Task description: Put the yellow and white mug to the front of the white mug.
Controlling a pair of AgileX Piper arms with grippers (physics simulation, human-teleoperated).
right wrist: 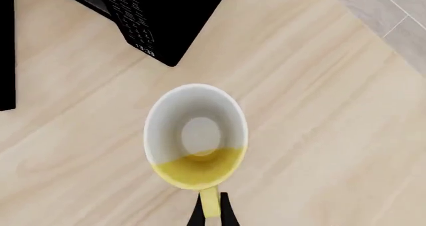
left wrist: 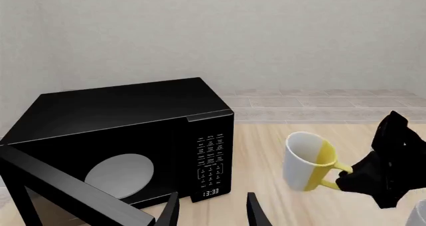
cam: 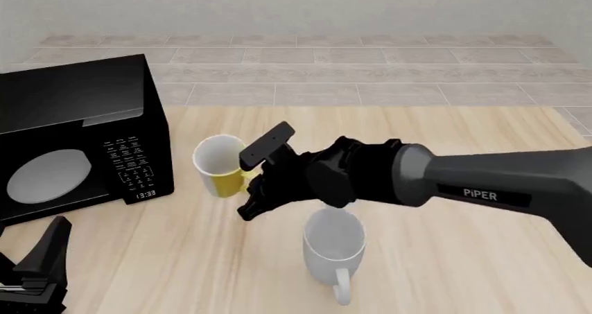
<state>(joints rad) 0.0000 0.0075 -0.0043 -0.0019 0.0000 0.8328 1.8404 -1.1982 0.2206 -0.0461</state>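
The black microwave (cam: 79,137), the biggest thing on the wooden table (cam: 462,272), serves as the landmark; its door hangs open toward the arms' side. The right arm (cam: 481,182) reaches across the table toward it. The white mug (cam: 334,248) stands upright well to the microwave's right and nearer the arms, handle pointing toward the camera. The yellow and white mug (cam: 218,165) sits just to the right of the microwave's keypad, appearing tilted and possibly lifted off the table. The right gripper (right wrist: 209,211) is closed narrowly on its yellow handle (right wrist: 209,203), the fingers pinching it from either side. The left gripper (left wrist: 211,208) rests near the microwave's open door, fingers spread apart and holding nothing.

The mug looks rigid, glazed and likely slippery, light enough for one gripper, yet breakable if dropped. Held by the thin handle alone, it could swing or rotate, so a firm pinch close to the body and slow carrying seem wise.
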